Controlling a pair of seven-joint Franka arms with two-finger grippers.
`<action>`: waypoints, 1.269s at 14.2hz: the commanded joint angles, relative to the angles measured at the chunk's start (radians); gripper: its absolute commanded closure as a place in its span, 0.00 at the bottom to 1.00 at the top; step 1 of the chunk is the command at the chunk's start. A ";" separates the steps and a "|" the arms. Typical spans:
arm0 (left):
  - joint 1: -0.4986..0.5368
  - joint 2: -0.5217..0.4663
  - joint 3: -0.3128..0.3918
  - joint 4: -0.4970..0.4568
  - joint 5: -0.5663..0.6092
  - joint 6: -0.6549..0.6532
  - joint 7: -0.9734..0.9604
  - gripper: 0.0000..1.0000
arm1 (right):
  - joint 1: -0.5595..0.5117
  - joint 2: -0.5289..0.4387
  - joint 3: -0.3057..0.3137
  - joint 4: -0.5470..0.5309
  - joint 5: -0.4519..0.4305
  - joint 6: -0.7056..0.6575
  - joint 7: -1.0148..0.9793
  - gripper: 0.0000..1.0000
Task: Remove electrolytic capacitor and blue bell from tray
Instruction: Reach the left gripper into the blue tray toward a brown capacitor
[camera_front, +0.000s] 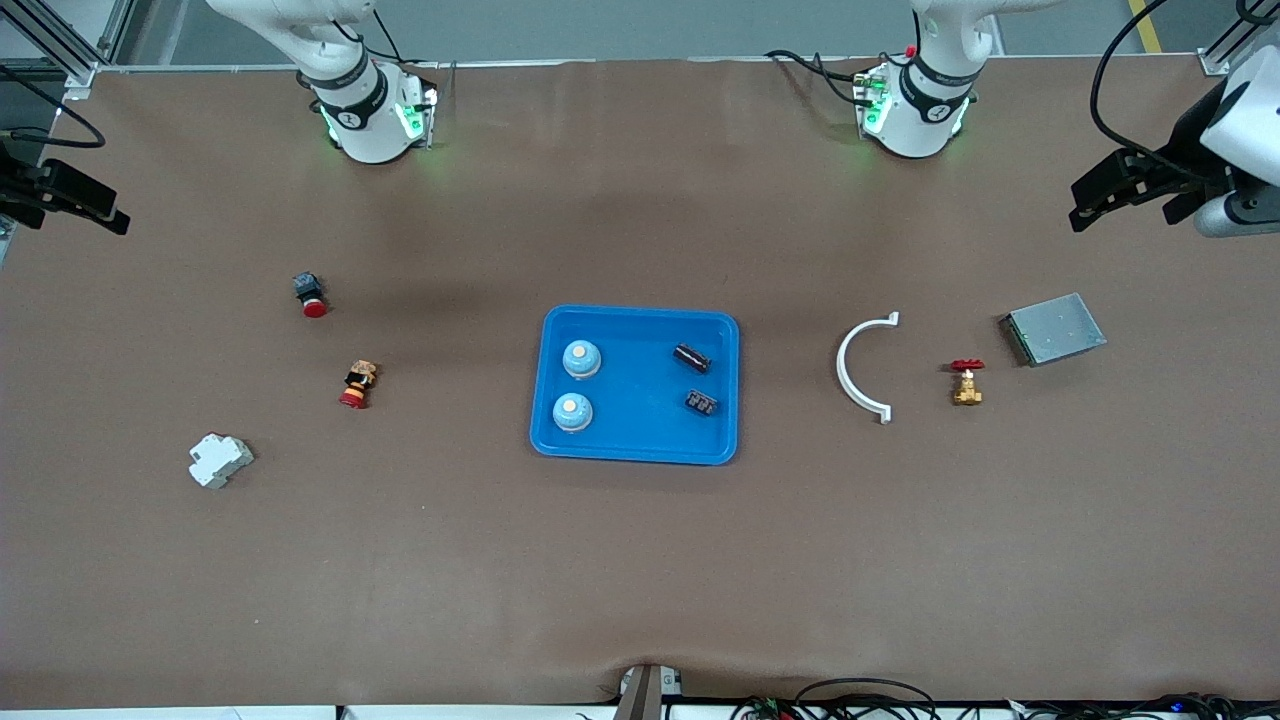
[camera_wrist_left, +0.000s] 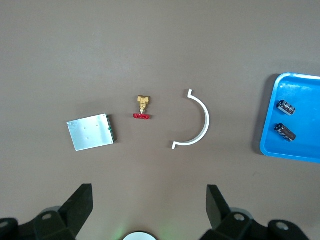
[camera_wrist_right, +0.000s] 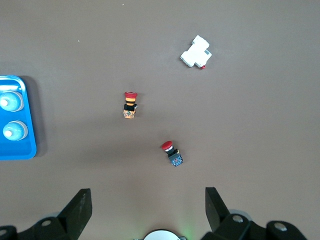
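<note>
Step in hand: none begun; judged as the start of the task. The blue tray (camera_front: 636, 448) sits at mid-table and holds four items still. Two blue bells (camera_front: 581, 359) lie along the tray edge toward the right arm's end, one nearer the front camera than the other. Two black electrolytic capacitors (camera_front: 692, 357) lie along the edge toward the left arm's end, likewise one nearer than the other.

Left tool (camera_wrist_left: 149, 200): jaws wide, empty, up over the table edge at the left arm's end. Right tool (camera_wrist_right: 148, 201): jaws wide, empty, up over the table edge at the right arm's end.

Next move, as judged: each arm reaches inward to the tray side closest to it, then descends over one item.

Surroundings: white curved clip (camera_front: 862, 368), brass valve (camera_front: 966, 383) and grey metal box (camera_front: 1054, 329) toward the left arm's end; two red pushbuttons (camera_front: 311, 294) and a white breaker (camera_front: 219, 460) toward the right arm's end. Nothing blocks either approach.
</note>
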 joint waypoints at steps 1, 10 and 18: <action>-0.004 0.062 -0.003 0.022 0.014 -0.016 0.001 0.00 | -0.019 -0.012 0.012 -0.008 0.001 -0.004 -0.005 0.00; -0.038 0.301 -0.032 0.055 0.010 0.096 0.004 0.00 | 0.096 -0.014 0.027 0.014 0.084 -0.013 0.276 0.00; -0.250 0.487 -0.040 0.055 -0.008 0.317 -0.508 0.00 | 0.250 0.035 0.026 0.015 0.120 0.065 0.461 0.00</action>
